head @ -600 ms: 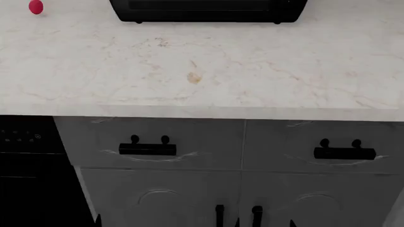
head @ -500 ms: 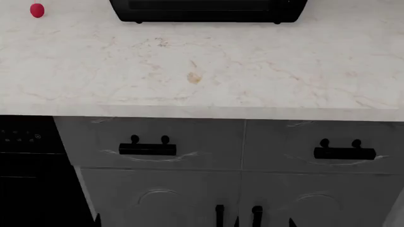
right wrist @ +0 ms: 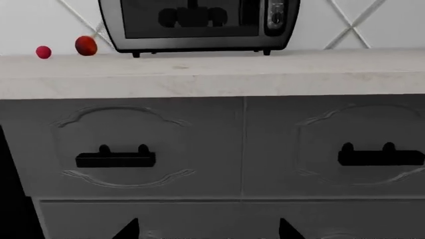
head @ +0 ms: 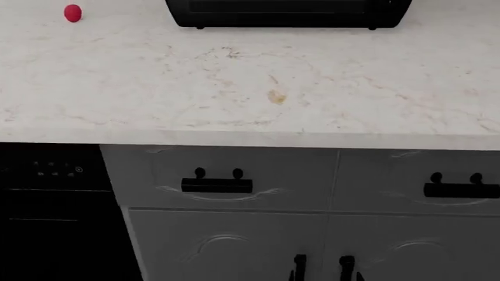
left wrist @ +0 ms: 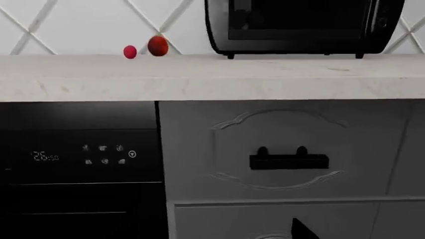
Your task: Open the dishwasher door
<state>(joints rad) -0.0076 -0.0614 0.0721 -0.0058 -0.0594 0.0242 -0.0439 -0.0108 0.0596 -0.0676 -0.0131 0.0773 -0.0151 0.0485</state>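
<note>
The dishwasher door (head: 47,228) is a glossy black front at the lower left of the head view, under the counter. It is closed. In the left wrist view the door (left wrist: 79,199) shows its pale display (left wrist: 45,156) and touch icons (left wrist: 106,154). My left gripper (left wrist: 216,235) faces the grey cabinet just beside the door and is some way from it. Only one dark fingertip (left wrist: 302,232) shows, far off centre, so the jaws stand wide. My right gripper (right wrist: 209,232) is open and empty, facing the grey drawer fronts.
A pale marble countertop (head: 250,88) carries a black appliance (head: 289,14) and a red ball (head: 72,13). A second red ball (left wrist: 157,45) shows in the left wrist view. Grey embossed drawers with black handles (head: 216,184) (head: 461,189) are to the right of the dishwasher.
The head view has shifted left. Counter, appliance and drawers now sit further right in it, and more of the dishwasher door shows.
</note>
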